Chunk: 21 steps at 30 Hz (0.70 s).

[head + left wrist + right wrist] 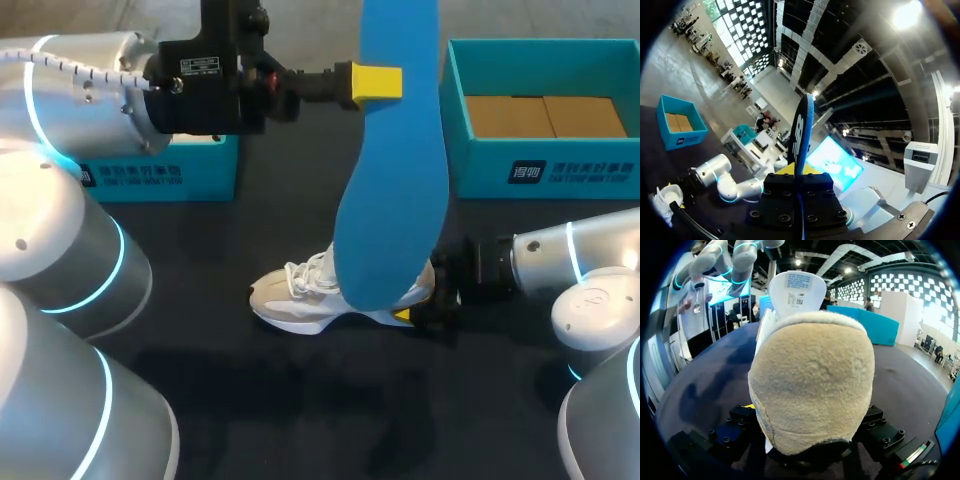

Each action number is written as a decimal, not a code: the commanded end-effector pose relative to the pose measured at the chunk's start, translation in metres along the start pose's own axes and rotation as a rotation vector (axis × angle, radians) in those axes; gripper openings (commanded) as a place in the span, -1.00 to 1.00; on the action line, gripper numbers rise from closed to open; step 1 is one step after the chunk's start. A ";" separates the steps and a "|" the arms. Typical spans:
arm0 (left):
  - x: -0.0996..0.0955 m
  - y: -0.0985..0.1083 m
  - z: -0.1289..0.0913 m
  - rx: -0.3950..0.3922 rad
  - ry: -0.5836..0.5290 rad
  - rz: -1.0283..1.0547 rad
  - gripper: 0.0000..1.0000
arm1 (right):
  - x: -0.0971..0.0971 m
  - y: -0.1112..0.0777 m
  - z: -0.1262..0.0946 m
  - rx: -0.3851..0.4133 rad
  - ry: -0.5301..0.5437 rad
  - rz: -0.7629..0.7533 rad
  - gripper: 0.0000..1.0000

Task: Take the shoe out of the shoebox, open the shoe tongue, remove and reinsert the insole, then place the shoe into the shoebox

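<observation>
Where your right arm comes in low from the side, the right gripper [420, 308] is clamped on the heel of the shoe [300, 295]. The right wrist view shows the beige heel [812, 385] filling the space between the fingers, which press it from both sides. The shoe is a pale cream sneaker with white laces. It stands upright on its sole on the dark table [300, 400], outside the box, toe pointing toward your left arm's side. Its white tongue [797, 290] stands up ahead of the heel, label side facing the wrist camera.

Above the shoe you have the blue insole [390, 200] hanging nearly vertical. In the head view its lower end covers the shoe's opening, so you cannot tell whether it touches the shoe. The left gripper [380, 82] is closed on the insole near its upper part. In the left wrist view the insole runs edge-on out between the yellow tips.

Farther back, on your right arm's side, the teal shoebox [480, 165] sits open with brown cardboard [545, 115] on its floor. A second teal box piece [160, 172] lies behind your left arm.
</observation>
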<state>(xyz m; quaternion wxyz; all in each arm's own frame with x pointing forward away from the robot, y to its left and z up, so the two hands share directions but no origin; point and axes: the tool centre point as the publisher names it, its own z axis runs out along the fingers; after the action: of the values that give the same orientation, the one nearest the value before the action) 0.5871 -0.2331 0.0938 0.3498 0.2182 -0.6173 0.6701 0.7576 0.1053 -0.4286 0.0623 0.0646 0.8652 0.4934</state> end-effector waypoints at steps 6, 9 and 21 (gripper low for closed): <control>0.002 0.003 0.002 0.008 -0.004 0.000 -1.00 | 0.001 0.000 0.001 0.006 -0.001 0.001 0.00; 0.002 0.003 0.002 0.008 -0.004 0.000 -1.00 | 0.001 0.000 0.001 0.006 -0.001 0.001 1.00; 0.002 0.003 0.002 0.008 -0.004 0.000 -1.00 | 0.000 -0.007 -0.018 0.131 -0.041 0.013 1.00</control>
<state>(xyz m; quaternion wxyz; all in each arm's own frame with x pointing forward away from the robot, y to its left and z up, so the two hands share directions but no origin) 0.5860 -0.2331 0.0944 0.3493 0.2190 -0.6168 0.6705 0.7590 0.0936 -0.4322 0.0724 0.0809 0.8838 0.4550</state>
